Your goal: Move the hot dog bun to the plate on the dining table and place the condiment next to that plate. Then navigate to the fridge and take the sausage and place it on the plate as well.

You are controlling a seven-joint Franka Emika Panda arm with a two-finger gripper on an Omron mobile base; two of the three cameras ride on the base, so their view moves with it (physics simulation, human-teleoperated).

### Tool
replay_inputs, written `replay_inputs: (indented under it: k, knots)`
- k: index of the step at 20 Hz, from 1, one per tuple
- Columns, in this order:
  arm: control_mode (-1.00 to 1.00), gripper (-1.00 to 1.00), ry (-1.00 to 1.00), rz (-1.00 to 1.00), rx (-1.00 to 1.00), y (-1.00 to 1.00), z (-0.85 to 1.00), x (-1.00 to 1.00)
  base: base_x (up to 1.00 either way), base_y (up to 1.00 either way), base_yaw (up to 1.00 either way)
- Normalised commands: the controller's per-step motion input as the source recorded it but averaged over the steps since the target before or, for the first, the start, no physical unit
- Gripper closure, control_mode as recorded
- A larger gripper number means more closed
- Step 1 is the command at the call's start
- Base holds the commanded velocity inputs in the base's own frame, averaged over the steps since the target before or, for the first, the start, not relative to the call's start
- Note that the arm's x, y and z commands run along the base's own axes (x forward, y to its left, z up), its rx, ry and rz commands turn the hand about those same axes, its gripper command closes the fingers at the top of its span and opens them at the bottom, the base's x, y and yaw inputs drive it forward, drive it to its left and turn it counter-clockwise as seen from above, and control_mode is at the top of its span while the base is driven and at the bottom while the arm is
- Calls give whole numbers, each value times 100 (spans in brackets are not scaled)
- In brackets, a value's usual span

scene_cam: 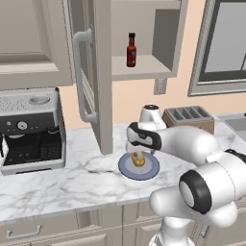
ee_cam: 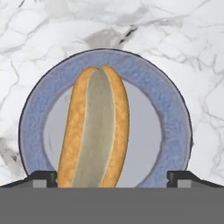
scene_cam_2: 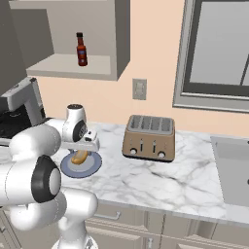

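Reaching forward and bending down at the wrist, the arm holds the gripper [scene_cam: 138, 154] straight above the plate [scene_cam: 149, 170], pointing at the counter. In the hand view the two finger tips [ee_cam: 42, 177] stand wide apart at the plate's near rim, one on each side, with nothing between them but the near end of the hot dog bun [ee_cam: 95, 129]; they grip nothing, though whether either tip brushes the bun is hard to tell from so close.

The plate sits on the marble counter [scene_cam: 62, 185] with bare stone all round it. An open cabinet door [scene_cam: 98, 72] hangs just to its left, a coffee machine [scene_cam: 30, 129] stands further left, and a toaster [scene_cam_2: 149, 138] stands well to the right. The condiment [scene_cam: 131, 50] stands upright on the open cabinet shelf above.

The bun lies on the plate, left of centre in the hand view, golden-tan with its pale split facing up, slightly tilted, far narrower than the blue-grey plate.
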Motion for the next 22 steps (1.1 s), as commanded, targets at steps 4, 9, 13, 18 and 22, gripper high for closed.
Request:
replay_inputs:
  k: [4, 9, 13, 18, 22]
  knots:
    - [-100, -100, 0, 0, 0, 13, -21, 0, 0, 0, 0]
    - [-100, -100, 0, 0, 0, 15, -25, -1, 0, 0, 0]
    - [-100, -100, 0, 0, 0, 1, -25, -5, 0, 0, 0]
    - [-100, -100, 0, 0, 0, 0, -24, 0, 0, 0, 0]
    - [-100, 100, -1, 0, -1, 1, -29, 0, 0, 0, 0]
